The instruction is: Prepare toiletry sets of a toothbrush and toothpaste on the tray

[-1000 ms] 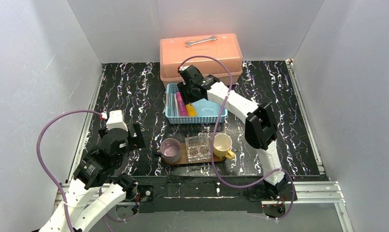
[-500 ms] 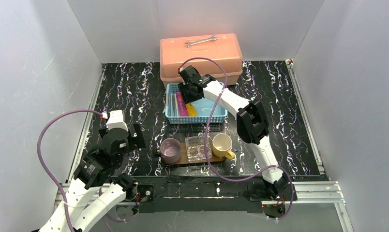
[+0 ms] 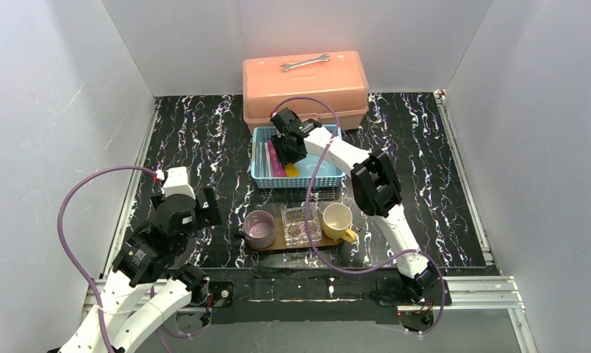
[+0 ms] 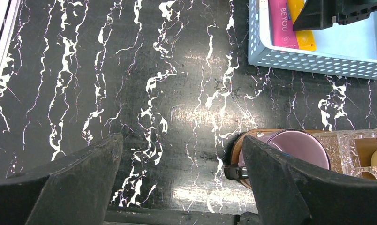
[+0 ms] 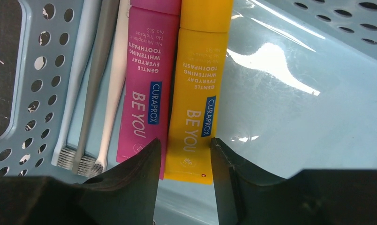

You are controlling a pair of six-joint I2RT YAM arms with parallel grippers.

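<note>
In the right wrist view the yellow toothpaste (image 5: 198, 89) and the magenta-pink toothpaste (image 5: 147, 89) lie side by side in the light-blue basket (image 5: 32, 84), with three slim toothbrushes (image 5: 95, 79) to their left. My right gripper (image 5: 183, 150) is open and low in the basket. Its fingers straddle the near end of the yellow tube, which lies flat. In the top view the right gripper (image 3: 289, 151) is over the basket (image 3: 300, 180). The dark-brown tray (image 3: 274, 243) lies at the front. My left gripper (image 4: 182, 145) is open and empty, above the table left of the tray (image 4: 243, 145).
On the tray stand a purple cup (image 3: 259, 228), a clear glass holder (image 3: 301, 224) and a yellow cup (image 3: 337, 219). An orange box (image 3: 305, 95) with a steel wrench (image 3: 305, 63) on it stands behind the basket. White walls enclose the table.
My right arm has swung its elbow to the left and the gripper has come down into the basket over the tubes. The left arm has not moved.
</note>
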